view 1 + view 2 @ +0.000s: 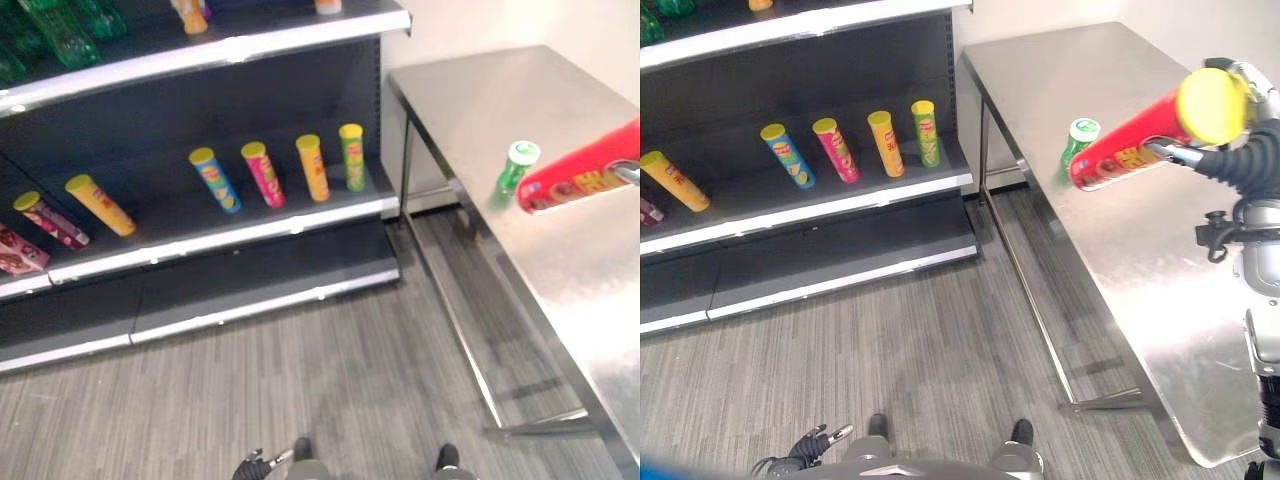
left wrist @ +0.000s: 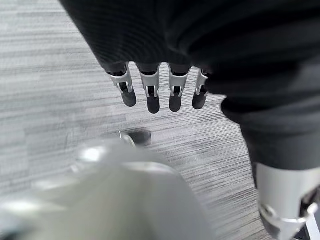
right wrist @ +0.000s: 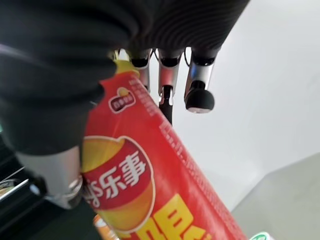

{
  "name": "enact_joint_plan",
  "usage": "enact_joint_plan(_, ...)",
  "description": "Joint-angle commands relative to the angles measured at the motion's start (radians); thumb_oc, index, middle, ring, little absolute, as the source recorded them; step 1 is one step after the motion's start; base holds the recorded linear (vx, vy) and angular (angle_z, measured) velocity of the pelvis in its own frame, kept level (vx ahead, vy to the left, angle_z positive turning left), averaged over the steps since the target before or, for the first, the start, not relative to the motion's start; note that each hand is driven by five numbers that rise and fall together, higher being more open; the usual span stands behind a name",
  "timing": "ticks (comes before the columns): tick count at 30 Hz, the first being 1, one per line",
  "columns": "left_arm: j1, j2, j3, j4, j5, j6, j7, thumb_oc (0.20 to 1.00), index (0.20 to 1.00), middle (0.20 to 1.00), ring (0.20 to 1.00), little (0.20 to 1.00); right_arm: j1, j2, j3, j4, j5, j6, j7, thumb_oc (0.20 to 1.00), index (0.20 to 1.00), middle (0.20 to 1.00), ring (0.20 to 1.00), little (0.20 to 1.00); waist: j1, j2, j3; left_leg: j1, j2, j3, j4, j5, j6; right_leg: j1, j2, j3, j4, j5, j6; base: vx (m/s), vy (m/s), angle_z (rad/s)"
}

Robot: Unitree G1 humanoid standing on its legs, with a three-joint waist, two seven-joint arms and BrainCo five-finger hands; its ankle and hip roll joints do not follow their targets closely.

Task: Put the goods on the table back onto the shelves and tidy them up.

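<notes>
My right hand [image 1: 1243,152] is shut on a red chip can [image 1: 1128,152] with a yellow lid. It holds the can tilted above the steel table [image 1: 1120,270]; in the right wrist view its fingers [image 3: 199,86] curl over the can [image 3: 150,185]. Just behind the red can, a small green can [image 1: 1077,138] stands on the table. To the left is a dark shelf [image 1: 230,236]. My left hand [image 1: 812,444] hangs low over the floor, its fingers [image 2: 152,92] straight and holding nothing.
On the middle shelf board stand blue [image 1: 215,180], pink [image 1: 264,174], orange [image 1: 313,168] and green [image 1: 352,158] chip cans, with a yellow one [image 1: 100,204] further left. Green bottles [image 1: 60,30] stand on the board above. Grey floor separates shelf and table.
</notes>
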Motion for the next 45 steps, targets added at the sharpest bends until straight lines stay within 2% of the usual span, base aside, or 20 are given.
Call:
enact_joint_plan(1,-0.032,0.117,0.005,-0.034,0.001,-0.038,0.02,1.0,1.0,1.0,1.0,1.0,-0.049,-0.029,-0.064,-0.091,-0.003,-0.042,-0.036,0.2,0.2,0.2,0.2,0.2,0.006,-0.036,-0.07,-0.008,0.046,0.079,-0.048,0.132,-0.068,0.056,-0.041,-0.014,0.076,-0.167,0.045,0.17,0.299,0.5)
enact_joint_plan(2,-0.036,0.119,0.0,-0.03,0.007,-0.036,0.016,1.0,1.0,1.0,1.0,1.0,-0.035,-0.022,-0.082,-0.098,-0.01,-0.037,-0.038,0.2,0.2,0.2,0.2,0.2,0.007,-0.037,-0.08,-0.002,0.026,0.092,-0.059,0.118,-0.07,0.058,-0.065,-0.014,0.079,-0.151,0.052,0.3,0.611,0.57)
enact_joint_plan(4,-0.07,0.139,-0.025,-0.015,0.064,-0.034,0.02,1.0,1.0,1.0,1.0,1.0,-0.056,-0.006,-0.051,-0.099,-0.04,-0.02,-0.033,0.2,0.2,0.2,0.2,0.2,0.012,-0.054,-0.084,0.003,-0.064,0.125,-0.067,0.067,-0.04,0.022,-0.185,-0.024,0.15,0.029,0.067,0.23,0.616,0.25)
enact_joint_plan(6,-0.077,0.167,-0.027,-0.028,0.078,-0.026,0.02,1.0,1.0,1.0,1.0,1.0,-0.102,0.009,0.005,-0.113,-0.044,-0.016,-0.027,0.2,0.2,0.2,0.2,0.2,0.018,-0.066,-0.077,0.024,-0.122,0.174,-0.108,0.055,0.003,-0.047,-0.255,-0.041,0.242,0.092,0.062,0.11,0.464,0.14)
enact_joint_plan(8,-0.088,0.188,-0.029,-0.042,0.085,-0.023,0.018,1.0,1.0,1.0,1.0,1.0,-0.111,0.006,0.027,-0.106,-0.055,-0.013,-0.023,0.2,0.2,0.2,0.2,0.2,0.008,-0.062,-0.067,0.017,-0.137,0.177,-0.116,0.05,0.024,-0.097,-0.219,0.003,0.32,0.054,0.046,0.1,0.351,-0.16)
enact_joint_plan(12,-0.098,0.189,-0.041,-0.057,0.085,-0.021,0.0,1.0,1.0,1.0,1.0,1.0,-0.086,-0.032,0.014,-0.109,-0.048,-0.013,0.0,0.2,0.2,0.2,0.2,0.2,-0.018,-0.055,-0.045,0.023,-0.169,0.16,-0.116,0.036,0.04,-0.157,-0.043,0.067,0.319,-0.115,-0.006,0.14,0.223,0.52)
enact_joint_plan(13,-0.107,0.179,-0.049,-0.058,0.082,-0.018,-0.003,1.0,1.0,1.0,1.0,1.0,-0.093,-0.05,0.02,-0.103,-0.036,-0.016,0.003,0.2,0.2,0.2,0.2,0.2,-0.025,-0.059,-0.032,0.03,-0.192,0.145,-0.116,0.031,0.047,-0.173,0.033,0.086,0.275,-0.145,-0.019,0.11,0.111,0.47)
enact_joint_plan(14,-0.108,0.178,-0.049,-0.058,0.082,-0.018,-0.003,1.0,1.0,1.0,1.0,1.0,-0.095,-0.051,0.02,-0.103,-0.036,-0.016,0.003,0.2,0.2,0.2,0.2,0.2,-0.025,-0.058,-0.032,0.027,-0.191,0.144,-0.116,0.035,0.048,-0.174,0.035,0.086,0.272,-0.14,-0.02,0.19,0.122,0.44)
enact_joint_plan(15,-0.106,0.161,-0.044,-0.051,0.073,-0.018,-0.005,1.0,1.0,1.0,1.0,1.0,-0.091,-0.06,0.022,-0.101,-0.017,-0.023,0.014,0.2,0.2,0.2,0.2,0.2,-0.039,-0.068,-0.015,0.05,-0.228,0.129,-0.116,0.017,0.062,-0.212,0.119,0.144,0.217,-0.143,-0.025,0.14,0.084,0.38)
enact_joint_plan(16,-0.108,0.151,-0.045,-0.051,0.073,-0.018,-0.008,1.0,1.0,1.0,1.0,1.0,-0.089,-0.061,0.026,-0.098,-0.016,-0.025,0.016,0.2,0.2,0.2,0.2,0.2,-0.04,-0.074,-0.007,0.051,-0.247,0.12,-0.116,0.016,0.068,-0.232,0.145,0.156,0.191,-0.125,-0.029,0.15,0.086,0.38)
enact_joint_plan(23,-0.114,0.12,-0.048,-0.063,0.079,-0.022,-0.008,1.0,1.0,1.0,1.0,1.0,-0.074,-0.058,0.07,-0.115,-0.024,-0.026,0.061,0.2,0.2,0.2,0.2,0.2,-0.04,-0.09,0.001,0.067,-0.312,0.08,-0.086,-0.028,0.092,-0.195,0.175,0.167,0.097,-0.097,-0.051,0.1,-0.002,0.24)
enact_joint_plan(25,-0.116,0.108,-0.047,-0.077,0.062,-0.022,-0.011,1.0,1.0,1.0,1.0,1.0,-0.08,-0.057,0.1,-0.133,-0.018,-0.029,0.082,0.2,0.2,0.2,0.2,0.2,-0.036,-0.097,0.017,0.027,-0.331,0.059,0.05,-0.08,0.091,-0.181,0.165,0.17,0.107,-0.106,-0.061,0.08,-0.031,0.05)
enact_joint_plan(26,-0.124,0.095,-0.047,-0.094,0.045,-0.023,-0.011,1.0,1.0,1.0,1.0,1.0,-0.07,-0.053,0.13,-0.171,-0.031,-0.027,0.117,0.2,0.2,0.2,0.2,0.2,-0.028,-0.113,0.049,-0.037,-0.354,0.035,0.193,-0.099,0.057,-0.164,0.143,0.176,0.116,-0.115,-0.077,0.11,0.007,0.22)
enact_joint_plan(28,-0.13,0.091,-0.042,-0.1,0.038,-0.021,-0.008,1.0,1.0,1.0,1.0,1.0,-0.059,-0.041,0.164,-0.19,-0.056,-0.018,0.145,0.2,0.2,0.2,0.2,0.2,-0.033,-0.11,0.061,-0.092,-0.319,0.018,0.278,-0.101,0.031,-0.152,0.139,0.163,0.113,-0.129,-0.082,0.1,0.042,0.36)
enact_joint_plan(31,-0.125,0.095,-0.037,-0.102,0.036,-0.023,-0.001,1.0,1.0,1.0,1.0,1.0,-0.068,0.009,0.238,-0.192,-0.075,-0.014,0.172,0.2,0.2,0.2,0.2,0.2,-0.025,-0.103,0.05,-0.086,-0.239,-0.006,0.195,-0.085,0.037,-0.15,0.127,0.184,0.11,-0.144,-0.069,0.18,0.14,0.02)
enact_joint_plan(35,-0.156,0.113,-0.048,-0.09,0.03,-0.034,0.027,1.0,1.0,1.0,1.0,1.0,-0.111,0.054,0.326,-0.165,-0.101,-0.022,0.151,0.2,0.2,0.2,0.2,0.2,-0.023,-0.093,0.038,-0.104,-0.028,-0.106,-0.01,0.102,-0.006,-0.196,0.06,0.25,0.145,-0.192,-0.027,0.22,0.348,-0.22)
enact_joint_plan(38,-0.153,0.138,-0.06,-0.087,0.059,-0.033,0.036,1.0,1.0,1.0,1.0,1.0,-0.092,0.07,0.332,-0.155,-0.109,-0.018,0.136,0.2,0.2,0.2,0.2,0.2,-0.034,-0.07,0.026,-0.151,0.062,-0.053,-0.078,0.232,-0.047,-0.166,-0.005,0.272,0.16,-0.22,0.017,0.42,0.464,-0.06)
enact_joint_plan(41,-0.127,0.139,-0.05,-0.053,0.083,-0.027,0.027,1.0,1.0,1.0,1.0,1.0,-0.082,0.094,0.347,-0.172,-0.15,0.004,0.156,0.2,0.2,0.2,0.2,0.2,-0.019,-0.026,-0.009,-0.122,-0.01,-0.024,-0.067,0.133,-0.066,-0.072,-0.08,0.276,0.135,-0.187,0.058,0.6,0.538,-0.13)
enact_joint_plan(42,-0.128,0.139,-0.05,-0.052,0.083,-0.028,0.027,1.0,1.0,1.0,1.0,1.0,-0.08,0.095,0.345,-0.173,-0.151,0.005,0.156,0.2,0.2,0.2,0.2,0.2,-0.019,-0.029,-0.01,-0.126,-0.014,-0.024,-0.064,0.133,-0.064,-0.071,-0.083,0.275,0.13,-0.181,0.06,0.47,0.437,-0.32)
enact_joint_plan(45,-0.118,0.164,-0.036,-0.04,0.101,-0.02,0.032,1.0,1.0,1.0,1.0,1.0,-0.129,0.124,0.394,-0.162,-0.178,0.021,0.163,0.2,0.2,0.2,0.2,0.2,-0.009,-0.04,-0.009,-0.099,-0.088,0.047,-0.066,0.095,-0.032,-0.13,-0.151,0.277,0.171,-0.015,0.063,0.33,0.437,-0.51)
